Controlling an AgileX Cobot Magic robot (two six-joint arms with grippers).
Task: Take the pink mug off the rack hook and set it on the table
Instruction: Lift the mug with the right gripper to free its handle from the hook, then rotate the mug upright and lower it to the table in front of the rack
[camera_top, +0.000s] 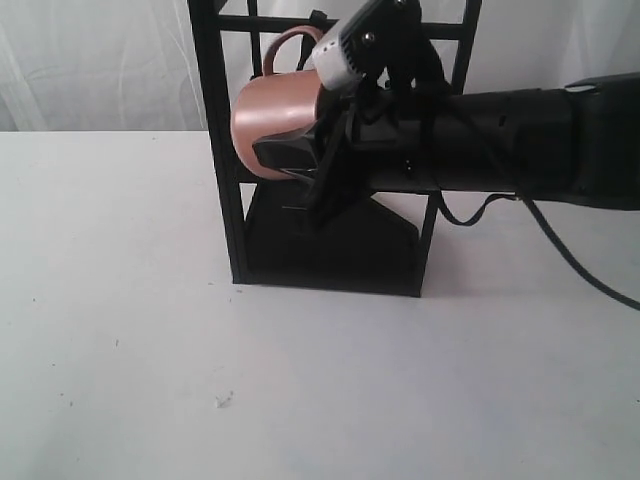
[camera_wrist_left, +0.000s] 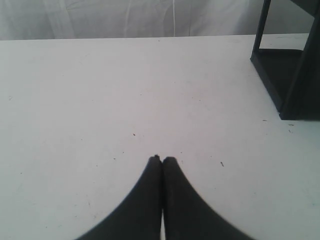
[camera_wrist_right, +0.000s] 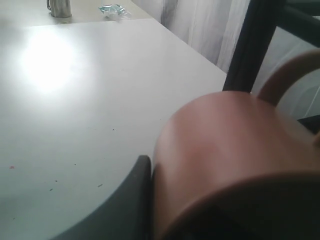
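The pink mug (camera_top: 272, 115) hangs tilted inside the black rack (camera_top: 215, 150), with its loop handle (camera_top: 285, 45) up near the top crossbar. A small dark rack hook (camera_top: 318, 17) shows on that bar; the arm's white camera housing hides whether the handle still rests on it. My right gripper (camera_top: 297, 152) reaches in from the right and is shut on the mug. In the right wrist view one finger (camera_wrist_right: 132, 195) presses the pink mug (camera_wrist_right: 225, 145) wall. My left gripper (camera_wrist_left: 162, 159) is shut and empty, well above the white table (camera_wrist_left: 100, 100).
The rack's base plate (camera_top: 330, 250) stands on the white table (camera_top: 120, 300). A tiny white scrap (camera_top: 222, 400) lies in front. A metal cup (camera_wrist_right: 60, 7) and a plastic packet (camera_wrist_right: 112, 10) sit at a far table edge. The right arm's cable (camera_top: 580, 265) droops beside the rack.
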